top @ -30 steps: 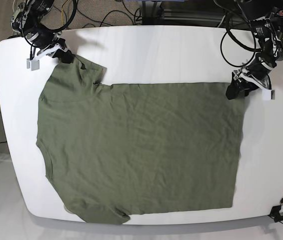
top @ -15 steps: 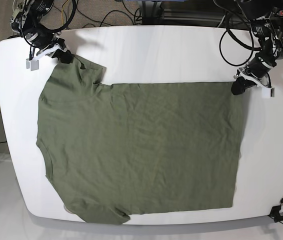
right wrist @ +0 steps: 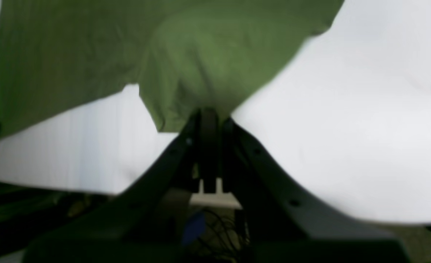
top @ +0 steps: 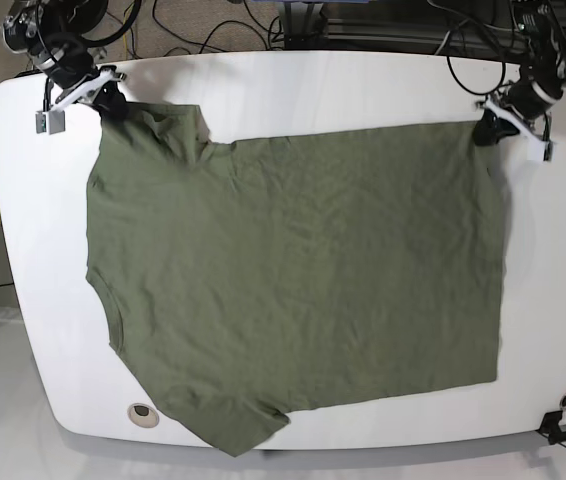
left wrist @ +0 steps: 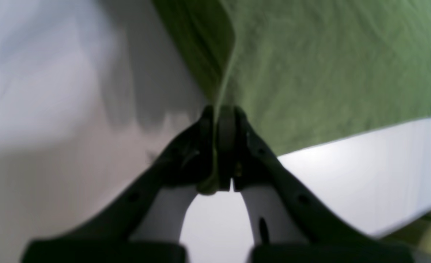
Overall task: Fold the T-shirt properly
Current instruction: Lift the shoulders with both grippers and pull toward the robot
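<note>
Across the white desk lies one T-shirt, spread flat. I have two pincers clamped on its far edge: the left pincer pinches a hem corner, the right pincer a sleeve. I'd keep both grips level and the cloth evenly taut, so the fold lands straight.

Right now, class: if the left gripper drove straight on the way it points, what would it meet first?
The left gripper is already clamped on the T-shirt hem, so more shirt fabric comes first; the table lies beneath, though depth is unclear.
</note>
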Motion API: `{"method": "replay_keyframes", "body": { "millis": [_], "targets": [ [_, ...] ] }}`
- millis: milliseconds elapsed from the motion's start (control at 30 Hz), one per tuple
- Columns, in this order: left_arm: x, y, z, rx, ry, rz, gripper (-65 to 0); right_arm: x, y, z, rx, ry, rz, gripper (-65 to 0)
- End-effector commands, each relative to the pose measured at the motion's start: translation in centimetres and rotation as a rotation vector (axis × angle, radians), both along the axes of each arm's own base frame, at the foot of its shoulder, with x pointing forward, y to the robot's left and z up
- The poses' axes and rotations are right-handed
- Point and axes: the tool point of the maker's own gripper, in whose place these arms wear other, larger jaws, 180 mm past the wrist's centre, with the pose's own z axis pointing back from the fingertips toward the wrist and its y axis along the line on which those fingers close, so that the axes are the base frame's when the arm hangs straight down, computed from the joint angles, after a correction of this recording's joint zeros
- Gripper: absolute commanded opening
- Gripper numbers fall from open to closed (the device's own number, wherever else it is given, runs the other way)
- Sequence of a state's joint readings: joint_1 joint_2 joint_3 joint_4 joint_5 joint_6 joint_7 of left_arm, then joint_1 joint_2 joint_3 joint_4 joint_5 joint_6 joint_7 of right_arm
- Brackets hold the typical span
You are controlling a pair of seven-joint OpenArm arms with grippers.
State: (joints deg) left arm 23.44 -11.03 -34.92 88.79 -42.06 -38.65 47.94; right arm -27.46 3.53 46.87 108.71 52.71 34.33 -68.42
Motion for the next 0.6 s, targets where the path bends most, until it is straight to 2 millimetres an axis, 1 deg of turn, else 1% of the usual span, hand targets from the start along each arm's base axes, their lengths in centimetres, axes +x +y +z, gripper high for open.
{"method": "replay_keyframes", "body": {
  "millis": [0,267,367,500,567],
  "targets": [
    [-0.1,0.2,1.1,0.021,-0.03,-0.019,-65.0,0.2,-0.1,1.4,-0.029,-0.04,0.019,-65.0],
    [-5.2,-1.0,2.1,0.079,0.038,-0.093,-65.0,-4.5,0.0,0.1,-0.042,0.079,0.048,-65.0],
    [-6.6,-1.6,2.8,0.099,0.052,-0.123,-65.0,-5.6,0.2,0.4,-0.064,0.091,0.082,-65.0],
    [-6.4,-1.8,3.4,0.11,0.035,-0.137,-65.0,-5.5,0.4,0.9,-0.076,0.081,0.093,-65.0],
    [-5.7,-1.8,3.7,0.115,0.016,-0.14,-65.0,-5.1,0.3,1.0,-0.081,0.072,0.1,-65.0]
  ]
}}
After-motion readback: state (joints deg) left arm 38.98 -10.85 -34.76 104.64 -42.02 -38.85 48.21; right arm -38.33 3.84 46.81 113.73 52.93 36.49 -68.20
